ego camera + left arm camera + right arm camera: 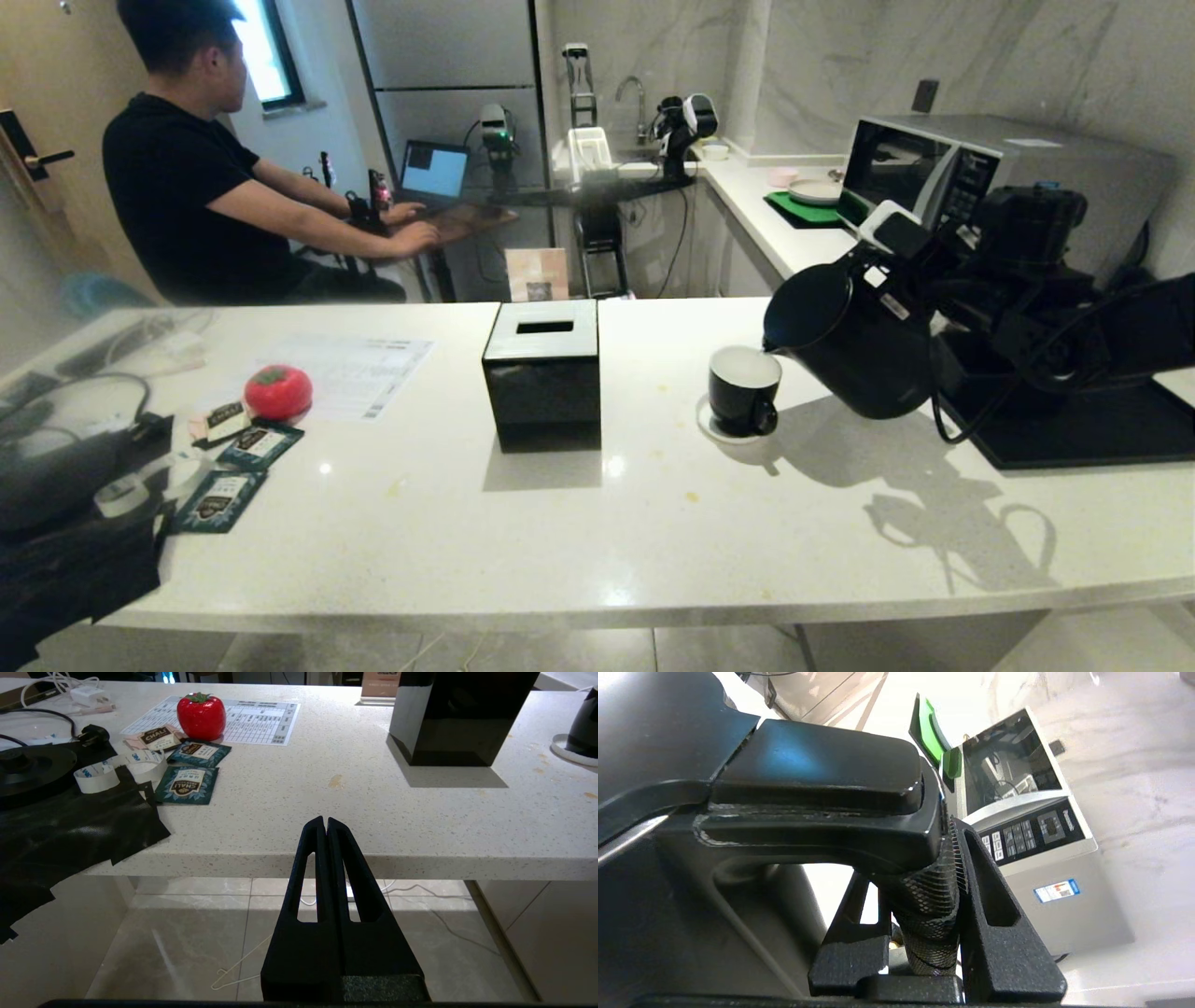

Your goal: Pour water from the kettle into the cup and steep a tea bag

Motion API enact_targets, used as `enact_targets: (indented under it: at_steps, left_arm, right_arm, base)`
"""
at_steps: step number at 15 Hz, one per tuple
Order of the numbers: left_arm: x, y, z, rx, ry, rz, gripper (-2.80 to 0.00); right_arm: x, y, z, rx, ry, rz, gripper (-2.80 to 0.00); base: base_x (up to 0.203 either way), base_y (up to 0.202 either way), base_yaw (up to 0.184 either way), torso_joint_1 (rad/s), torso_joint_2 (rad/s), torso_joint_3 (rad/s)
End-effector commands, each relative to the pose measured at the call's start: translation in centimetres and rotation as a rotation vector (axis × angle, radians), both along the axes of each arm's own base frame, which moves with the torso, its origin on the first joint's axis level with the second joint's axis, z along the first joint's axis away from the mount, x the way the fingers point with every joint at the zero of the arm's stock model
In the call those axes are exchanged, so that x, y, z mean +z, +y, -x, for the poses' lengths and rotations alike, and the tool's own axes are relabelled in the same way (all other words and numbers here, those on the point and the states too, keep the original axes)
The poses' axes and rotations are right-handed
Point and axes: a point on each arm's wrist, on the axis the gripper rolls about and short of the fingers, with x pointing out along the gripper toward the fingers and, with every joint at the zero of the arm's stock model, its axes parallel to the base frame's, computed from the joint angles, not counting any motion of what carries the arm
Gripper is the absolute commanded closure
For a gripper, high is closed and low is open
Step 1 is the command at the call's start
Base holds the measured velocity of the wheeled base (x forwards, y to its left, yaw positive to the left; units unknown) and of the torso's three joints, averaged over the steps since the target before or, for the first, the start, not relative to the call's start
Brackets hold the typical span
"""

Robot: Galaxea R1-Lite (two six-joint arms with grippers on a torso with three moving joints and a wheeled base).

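spout over rim is the relation that counts: the kettle hangs tilted in the air, its long axis leaning down toward the robot's left, and its pointed tip sits right at the near-right edge of the cup, just above the white inside. whether water is running i cannot tell. the cup stands upright on its small white saucer on the counter, loop handle turned toward the front edge, just right of the glossy black box with the slot. the right gripper carries the kettle from the far side, away from the spout; in the right wrist view its fingers pinch the mesh-wrapped handle between them, so the cup lies beyond the kettle body from that hand. by my reading the pour is in hand and any further tip has to keep the spout inside the rim, since the cup is small and the margin looks thin. the left gripper is parked higher than the counter's front edge, fingers pressed together, holding nothing, yet it is the nearer one to the tea sachets lying flat well to the left beside a red strawberry-shaped thing. the sachets read "chali"; the tape roll next to them shows "3m". the printed sheet and the microwave panel are too small to read.
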Motion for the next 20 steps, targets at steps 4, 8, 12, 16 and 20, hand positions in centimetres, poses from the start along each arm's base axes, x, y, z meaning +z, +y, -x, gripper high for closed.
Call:
enact_targets:
  at_steps: [4, 8, 12, 16, 20]
  left_arm:
    - [0.00, 0.00, 0.00, 0.000, 0.000, 0.001, 0.00]
    - [0.00, 0.00, 0.00, 0.001, 0.000, 0.001, 0.00]
    - [0.00, 0.00, 0.00, 0.000, 0.000, -0.001, 0.00]
    - [0.00, 0.00, 0.00, 0.001, 0.000, 0.001, 0.00]
    - [0.00, 0.00, 0.00, 0.001, 0.000, 0.001, 0.00]
  right_arm:
    - [0.23, 0.19, -0.01, 0.007, -0.021, 0.043, 0.00]
    - [0.47, 0.19, 0.03, 0.006, -0.039, 0.064, 0.00]
    - [0.67, 0.25, 0.04, 0.007, -0.059, 0.085, 0.00]
    - [0.78, 0.26, 0.06, 0.008, -0.073, 0.106, 0.00]
    - [0.78, 0.32, 0.06, 0.009, -0.073, 0.106, 0.00]
  base:
    - [0.000, 0.000, 0.000, 0.000, 0.00, 0.000]
    - [0.000, 0.000, 0.000, 0.000, 0.00, 0.000]
    - [0.000, 0.000, 0.000, 0.000, 0.00, 0.000]
    - [0.000, 0.000, 0.000, 0.000, 0.00, 0.000]
    - [0.000, 0.000, 0.000, 0.000, 0.00, 0.000]
